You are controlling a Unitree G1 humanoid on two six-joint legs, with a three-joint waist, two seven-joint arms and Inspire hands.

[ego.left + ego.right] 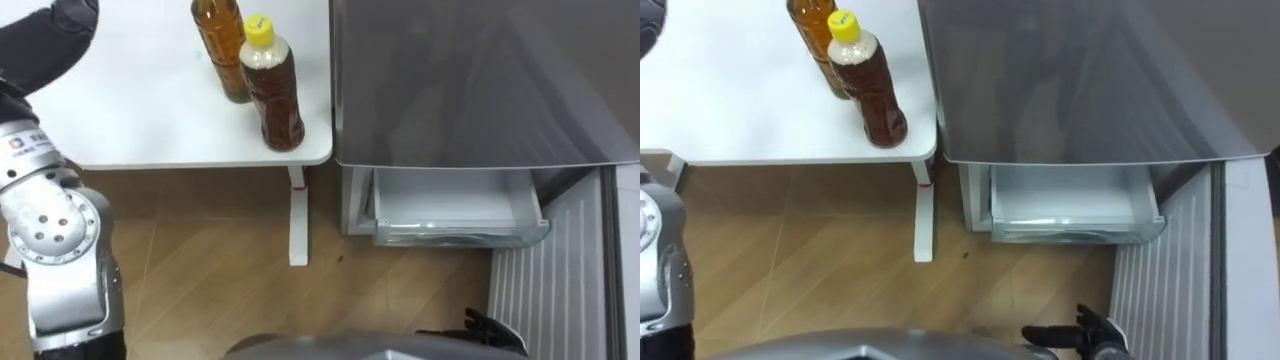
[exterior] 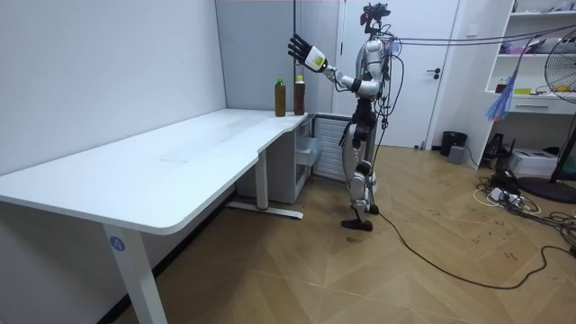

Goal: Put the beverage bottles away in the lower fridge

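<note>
Stood between table (image 1: 130,110) and fridge (image 1: 480,80). Held left hand (image 2: 300,48) high over table, fingers spread, empty. Hung right hand (image 1: 1085,337) low, fingers loosely straight, empty. Located yellow-capped bottle (image 1: 272,85) and second bottle (image 1: 222,45) upright, side by side, at table corner near open lower drawer (image 1: 455,215).

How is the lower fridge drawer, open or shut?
Open: the drawer juts out from under the grey fridge, its white inside showing from above.
</note>
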